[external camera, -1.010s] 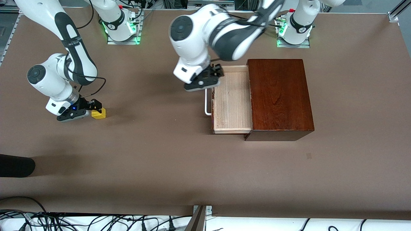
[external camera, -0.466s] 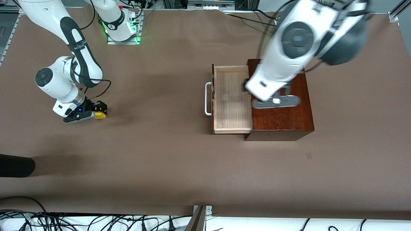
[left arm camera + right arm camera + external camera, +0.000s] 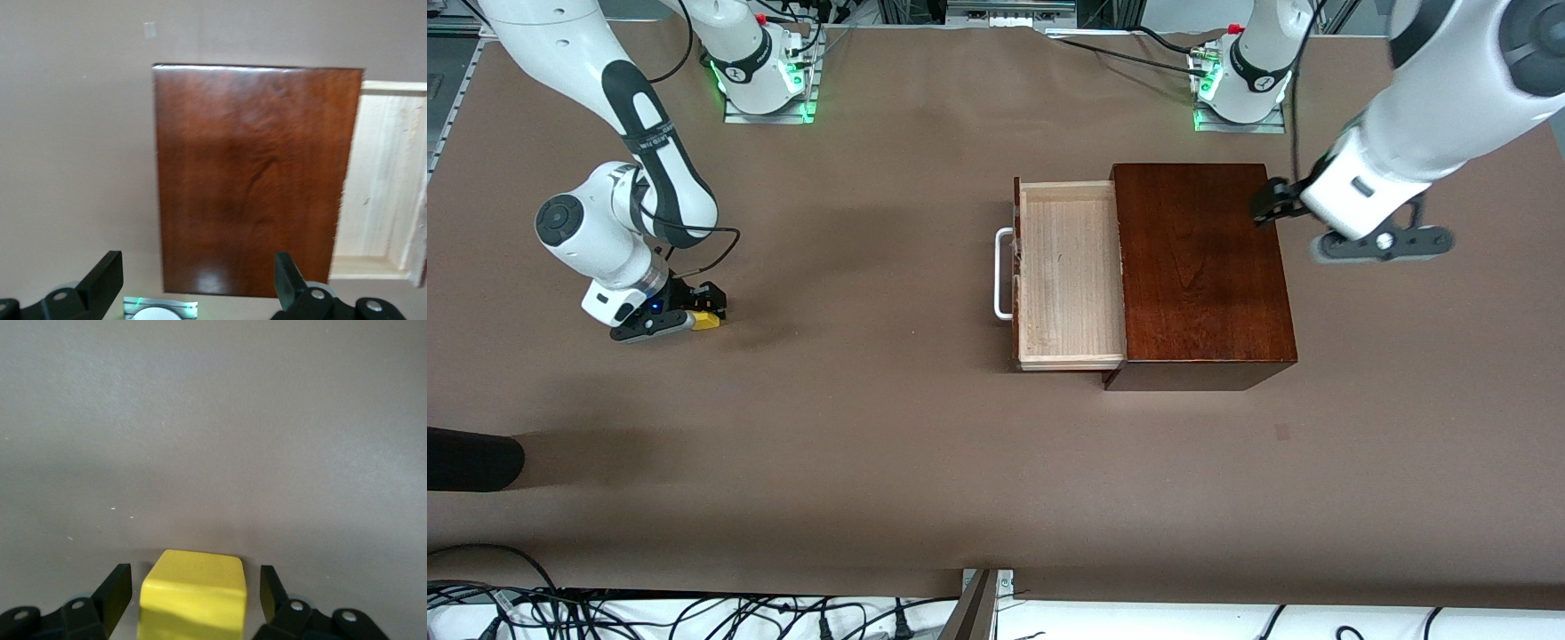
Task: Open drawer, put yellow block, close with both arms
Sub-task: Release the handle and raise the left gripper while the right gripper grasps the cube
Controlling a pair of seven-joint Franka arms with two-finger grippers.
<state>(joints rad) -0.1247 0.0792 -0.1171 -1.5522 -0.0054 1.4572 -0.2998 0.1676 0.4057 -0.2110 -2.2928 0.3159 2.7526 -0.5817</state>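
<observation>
The yellow block (image 3: 708, 320) rests on the table toward the right arm's end. My right gripper (image 3: 703, 309) is down around it. In the right wrist view the yellow block (image 3: 193, 593) sits between the two fingers of my right gripper (image 3: 195, 581), with a narrow gap on each side, so the gripper is open. The drawer (image 3: 1069, 267) stands pulled out of the dark wooden box (image 3: 1200, 267), its light-wood tray empty and its white handle (image 3: 1000, 271) facing the right arm's end. My left gripper (image 3: 1272, 203) hangs wide open and empty over the box's edge at the left arm's end. The left wrist view looks down on the box (image 3: 253, 173), with the left gripper (image 3: 198, 283) wide open.
A black object (image 3: 471, 458) juts in at the table edge on the right arm's end, nearer the front camera. The arm bases (image 3: 765, 80) (image 3: 1240, 84) stand along the farthest edge. Cables lie past the nearest edge.
The left arm swung from the drawer's handle end across the box to its edge at the left arm's end. The right gripper settled lower around the yellow block and its fingers narrowed.
</observation>
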